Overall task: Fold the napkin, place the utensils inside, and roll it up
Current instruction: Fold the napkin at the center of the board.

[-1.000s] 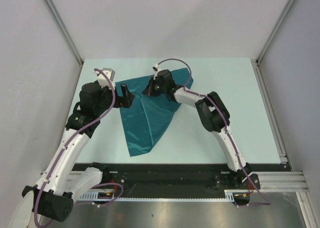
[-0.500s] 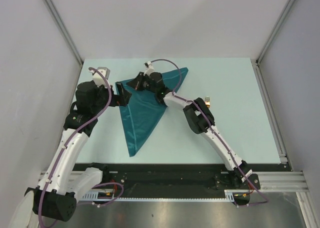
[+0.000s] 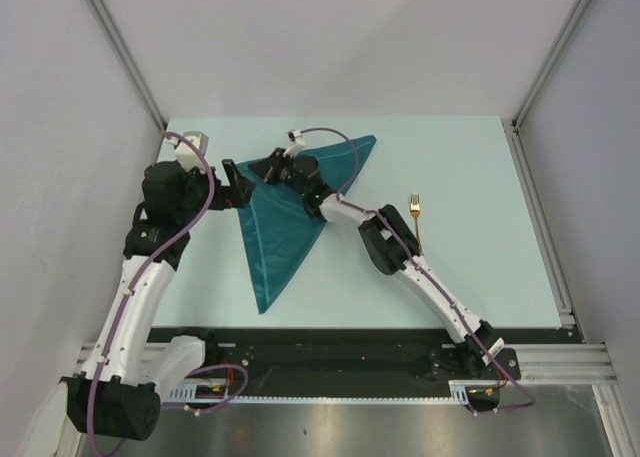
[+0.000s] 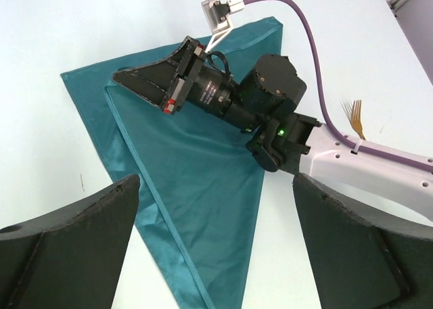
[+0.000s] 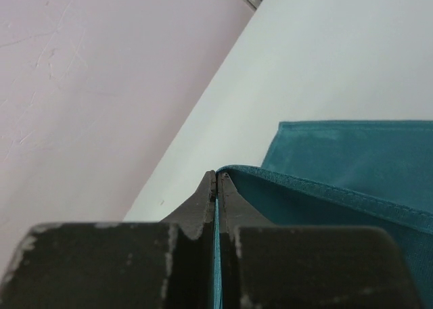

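Observation:
The teal napkin [image 3: 285,227] lies on the table as a long triangle, its tip pointing toward the near edge. My right gripper [image 3: 255,169] reaches across it to its far left corner and is shut on the cloth's hemmed edge [image 5: 325,187]. In the right wrist view the pinched fabric runs between the closed fingers of that gripper [image 5: 216,177]. My left gripper [image 3: 237,182] hovers wide open just left of that corner, holding nothing. In the left wrist view the napkin [image 4: 203,187] shows between its fingers [image 4: 81,234], below the right gripper [image 4: 122,78]. The gold fork [image 3: 415,217] lies apart, to the right.
The pale table [image 3: 480,157] is walled by grey panels on the left, back and right. The right arm's forearm [image 3: 400,252] stretches diagonally between the napkin and the fork [image 4: 355,113]. A dark rail [image 3: 330,342] runs along the near edge.
My right gripper has carried the napkin's corner leftward, turning the cloth into a flatter, narrower triangle. The arm's shift uncovered the fork. My left gripper drew back slightly to the left, still open.

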